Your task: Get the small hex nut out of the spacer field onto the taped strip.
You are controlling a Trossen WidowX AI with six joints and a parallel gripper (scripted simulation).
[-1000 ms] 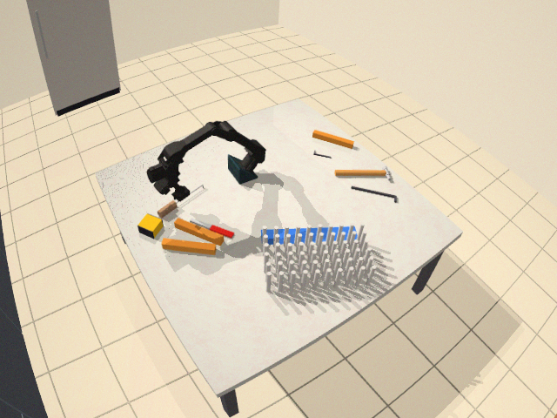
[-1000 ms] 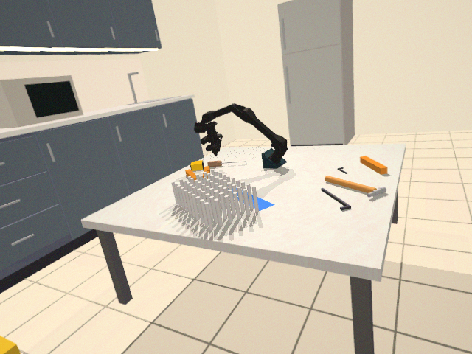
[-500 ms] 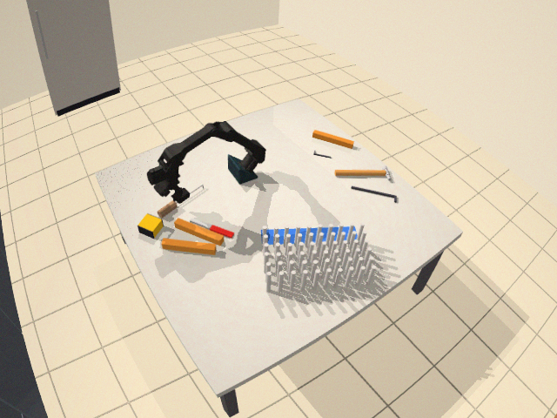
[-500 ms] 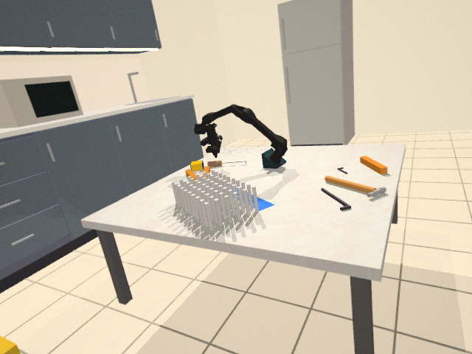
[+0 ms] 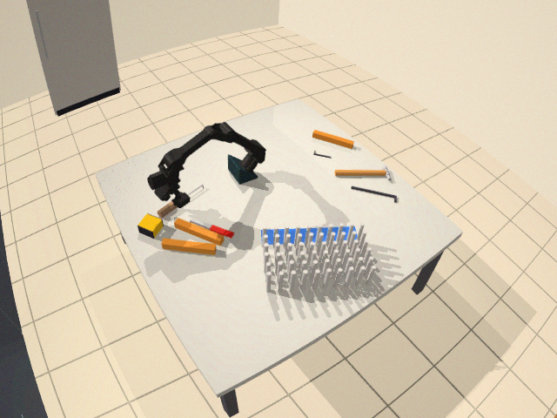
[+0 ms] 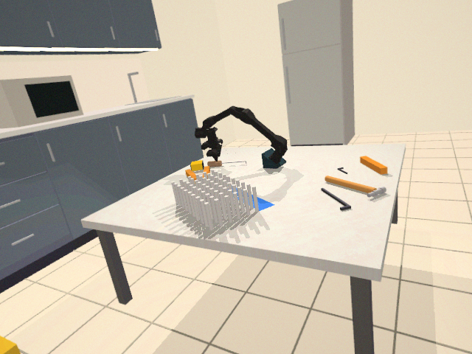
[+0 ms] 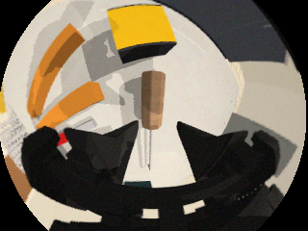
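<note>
A hooked tool lies on the table at the left, with a brown wooden handle [image 5: 165,210] [image 6: 214,164] [image 7: 153,98] and a thin metal rod [image 5: 196,191] [image 6: 234,162]. My gripper [image 5: 179,205] [image 6: 216,159] [image 7: 158,123] is open and points down above the handle. In the wrist view the handle's rod end shows between the fingertips, with space on both sides. The standing metal spacers [image 5: 268,282] [image 6: 207,217] are upright in a dense field. The blue taped strip [image 5: 293,233] [image 6: 265,203] runs along their arm-side edge. The hex nut cannot be made out.
A yellow-black block [image 5: 150,223] [image 6: 197,165] [image 7: 141,26] lies beyond the handle. Two orange bars [image 5: 197,231] [image 5: 189,246] and a red-handled tool [image 5: 221,231] lie nearby. Across the table are a hammer [image 5: 359,172], hex keys [image 5: 373,192] [image 5: 322,155] and another orange bar [image 5: 332,138].
</note>
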